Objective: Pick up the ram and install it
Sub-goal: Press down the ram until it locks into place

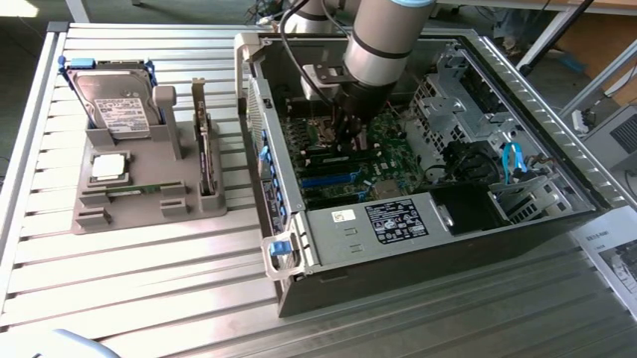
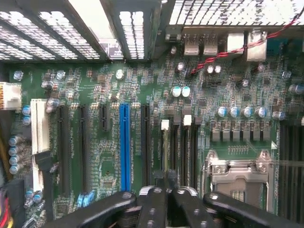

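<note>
Premises: a robotics lab or assembly test workshop. Evidence follows. An open desktop computer case (image 1: 428, 171) lies on its side on a slatted aluminium worktable (image 1: 149, 283), its green motherboard (image 2: 142, 95) exposed. Beside it stands a grey parts fixture (image 1: 139, 194) holding a hard drive (image 1: 115, 101) and a processor chip (image 1: 107, 168) in dedicated slots. An industrial robot arm (image 1: 383, 37) reaches into the case. Printed sheets (image 1: 617, 261) lie at the table edge.

I have my gripper (image 1: 350, 140) low inside the open computer case (image 1: 298, 246). Room is tight: case wall (image 1: 261, 104) on the exterior view's left, drive cage (image 1: 448, 97) and cables (image 1: 512, 160) on its right. Only from above the way is open.
</note>
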Available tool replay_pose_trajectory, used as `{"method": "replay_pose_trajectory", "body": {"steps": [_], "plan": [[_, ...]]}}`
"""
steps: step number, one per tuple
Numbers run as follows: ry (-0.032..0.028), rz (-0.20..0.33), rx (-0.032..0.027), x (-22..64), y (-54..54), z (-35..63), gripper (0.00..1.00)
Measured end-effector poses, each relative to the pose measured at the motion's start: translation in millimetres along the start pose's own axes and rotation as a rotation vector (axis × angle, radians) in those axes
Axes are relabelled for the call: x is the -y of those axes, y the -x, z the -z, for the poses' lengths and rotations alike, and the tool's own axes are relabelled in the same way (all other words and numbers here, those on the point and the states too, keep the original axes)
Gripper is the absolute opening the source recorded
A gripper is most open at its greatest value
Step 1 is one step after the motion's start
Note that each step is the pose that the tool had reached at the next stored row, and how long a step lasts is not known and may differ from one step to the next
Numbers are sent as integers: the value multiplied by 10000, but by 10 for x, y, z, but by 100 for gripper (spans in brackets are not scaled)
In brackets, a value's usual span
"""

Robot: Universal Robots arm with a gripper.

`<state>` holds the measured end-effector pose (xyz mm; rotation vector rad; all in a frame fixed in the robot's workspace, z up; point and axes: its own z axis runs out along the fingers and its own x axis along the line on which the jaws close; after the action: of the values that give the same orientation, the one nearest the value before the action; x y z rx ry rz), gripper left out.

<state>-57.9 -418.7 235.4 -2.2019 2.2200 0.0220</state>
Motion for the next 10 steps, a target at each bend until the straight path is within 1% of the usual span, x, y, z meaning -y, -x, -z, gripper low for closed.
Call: {"method": "replay_pose_trajectory", "body": {"steps": [10], "plan": [[2,-2,-4,-1,2,136,10]]}}
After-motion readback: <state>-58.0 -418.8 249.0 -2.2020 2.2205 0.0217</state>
